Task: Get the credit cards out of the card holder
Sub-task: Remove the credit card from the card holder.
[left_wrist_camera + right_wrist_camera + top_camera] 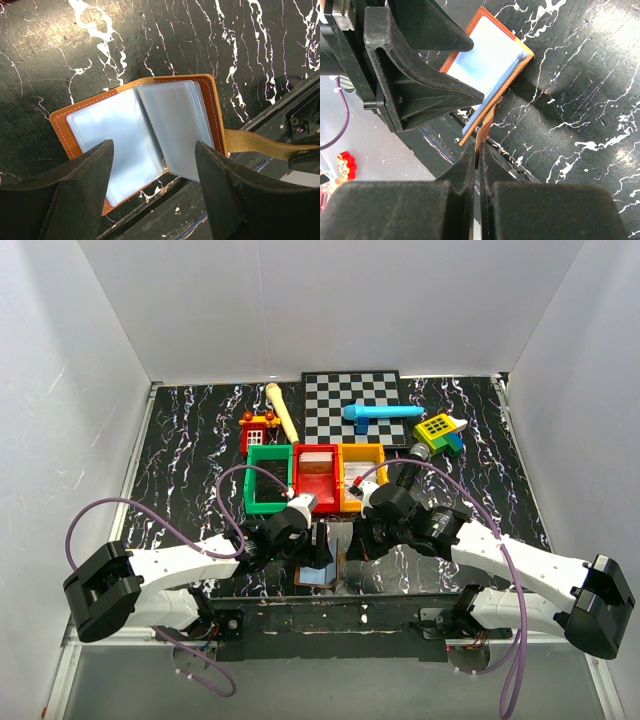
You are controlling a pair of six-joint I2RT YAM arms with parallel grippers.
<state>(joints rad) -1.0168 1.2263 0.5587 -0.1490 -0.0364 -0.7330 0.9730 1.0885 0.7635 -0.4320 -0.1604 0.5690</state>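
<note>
The card holder (145, 120) lies open at the table's near edge, with an orange-brown cover and pale blue-grey inner sleeves. It shows small in the top view (320, 576) between both grippers. My left gripper (154, 148) is open and hovers just above it, its fingers (85, 175) on either side of the sleeves. My right gripper (477, 154) is shut on the holder's tan strap (485, 125), which sticks out from the cover (490, 60). I cannot make out any card in the sleeves.
A green bin (268, 478), a red bin (318, 472) and a yellow bin (360, 470) stand in a row behind the grippers. Further back are a chessboard (345, 410), a blue toy (380, 414), a wooden stick (284, 412), a red toy house (259, 428) and a yellow-green block (440, 430).
</note>
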